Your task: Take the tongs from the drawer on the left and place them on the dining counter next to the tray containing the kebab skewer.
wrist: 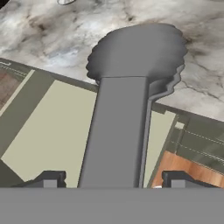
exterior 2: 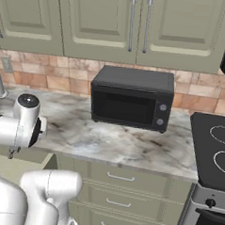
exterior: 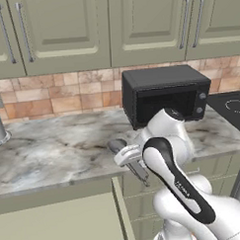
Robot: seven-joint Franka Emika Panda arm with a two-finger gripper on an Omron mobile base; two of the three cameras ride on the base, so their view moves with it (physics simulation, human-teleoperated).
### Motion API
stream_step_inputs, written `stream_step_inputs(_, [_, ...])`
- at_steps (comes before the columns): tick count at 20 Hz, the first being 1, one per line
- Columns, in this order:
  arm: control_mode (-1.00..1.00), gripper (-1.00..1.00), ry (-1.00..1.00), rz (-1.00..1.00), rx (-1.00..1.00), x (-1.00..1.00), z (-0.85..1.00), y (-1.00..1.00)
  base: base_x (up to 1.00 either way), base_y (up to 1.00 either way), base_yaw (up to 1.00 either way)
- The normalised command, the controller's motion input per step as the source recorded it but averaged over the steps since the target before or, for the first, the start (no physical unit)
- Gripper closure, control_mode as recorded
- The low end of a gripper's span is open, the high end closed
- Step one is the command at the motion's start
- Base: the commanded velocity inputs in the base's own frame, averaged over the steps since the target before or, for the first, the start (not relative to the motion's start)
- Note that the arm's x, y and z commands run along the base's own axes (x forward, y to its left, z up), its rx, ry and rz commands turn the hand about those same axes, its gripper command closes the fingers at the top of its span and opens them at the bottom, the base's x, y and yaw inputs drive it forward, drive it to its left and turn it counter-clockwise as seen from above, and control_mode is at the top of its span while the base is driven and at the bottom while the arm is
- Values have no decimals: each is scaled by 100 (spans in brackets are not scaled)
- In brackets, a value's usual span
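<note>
Tongs run up the centre of the hand view as a long grey flat arm, widening at the top into a scalloped head that hangs over the marble-veined table. Their long axis lies straight along the line of sight of the gripper, rising from between the two dark finger tips at the bottom of that frame. The jaws stand wide, one tip on either side of the handle end, and the tongs appear to be carried between them, though actual contact cannot be made out. In the left base view the tongs project from the wrist at centre frame toward the upper left, just above the table's front edge. Below them is the sage-green cabinet front. A black microwave sits upper right, well apart. Neither tray nor skewer can be picked out, so the placing step seemingly waits on a drive.
</note>
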Motion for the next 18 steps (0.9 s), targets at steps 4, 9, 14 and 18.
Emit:
stream_step_inputs(4, [-100, 100, 0, 0, 0, 0, 0, 0, 0, 0, 0])
stream_step_inputs(9, [100, 100, 0, -1, 0, -5, -4, -3, -9, -7, -6])
stream_step_inputs(14, [100, 100, 0, 0, 0, 0, 0, 0, -38, -65, -69])
stream_step_inputs(18, [100, 100, 0, 0, 0, 0, 0, 0, 0, -98, -77])
